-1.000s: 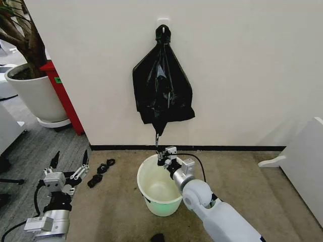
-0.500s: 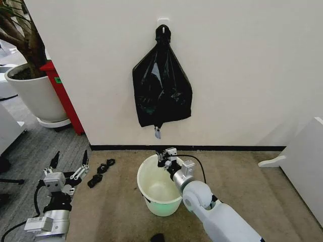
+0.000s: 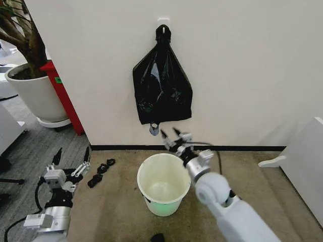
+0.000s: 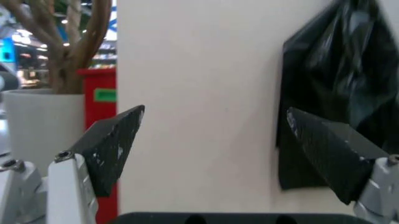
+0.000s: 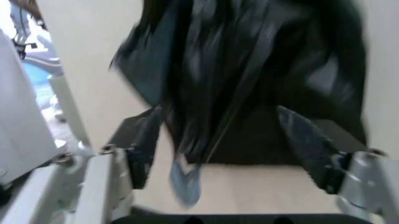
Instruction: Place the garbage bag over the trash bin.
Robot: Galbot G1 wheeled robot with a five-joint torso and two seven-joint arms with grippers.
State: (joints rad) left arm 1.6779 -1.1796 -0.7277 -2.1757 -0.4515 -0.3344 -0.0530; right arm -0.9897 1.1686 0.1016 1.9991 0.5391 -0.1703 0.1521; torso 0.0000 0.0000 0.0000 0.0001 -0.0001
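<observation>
The garbage bag (image 3: 162, 88) hangs from a hook on the wall, its lower edge just above the right gripper (image 3: 170, 134), whose fingers (image 5: 142, 140) are spread and empty. The trash bin (image 3: 163, 183) stands on the floor below. The left gripper (image 3: 69, 159) is starting to rise, fingers apart.

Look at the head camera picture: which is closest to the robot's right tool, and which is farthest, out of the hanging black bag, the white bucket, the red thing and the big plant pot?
From the right tool:
1. Garbage bag, hanging on the wall just above it.
2. Trash bin, on the floor below.
3. Red stand, off to the left by the wall's corner.
4. Plant pot, farthest left.
</observation>
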